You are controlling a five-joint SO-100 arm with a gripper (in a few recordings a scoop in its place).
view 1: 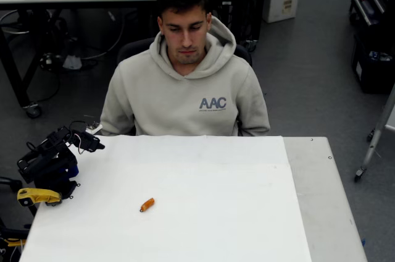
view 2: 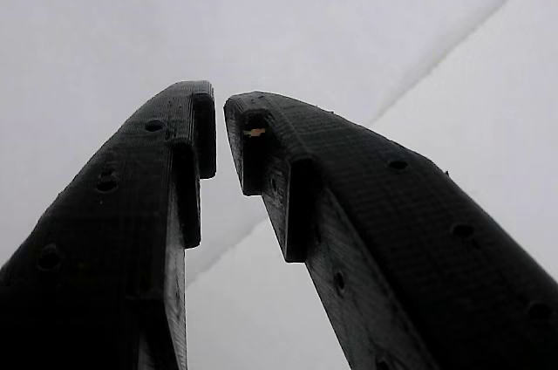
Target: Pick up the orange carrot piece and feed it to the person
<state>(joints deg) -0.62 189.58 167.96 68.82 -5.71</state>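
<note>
Carrot: the orange carrot piece (view 1: 147, 204) lies on its own on the white desk (view 1: 203, 212), left of centre in the overhead view, tilted with its darker end toward the lower left; the arm sits folded at the desk's left edge, above its yellow clamp (view 1: 37, 196), well apart from the piece; the person (view 1: 185, 86) sits behind the far edge, head bowed toward the desk. In the wrist view the jaws (view 2: 220, 139) are nearly together at the tips, a thin gap between them and nothing pinched.

Nothing of the task looks begun, so the risks lie ahead. The piece is tiny and round beside those broad fingers; jaws brought down this narrow would likely knock it aside, so they should spread first. A squeeze across its rounded side could squirt it out, or roll it along the smooth sheet. Coming down too low may catch the white sheet; a weak pinch may drop the piece on the way over. The last stretch ends close to a face, so a fast or overshooting reach is the gravest risk.
</note>
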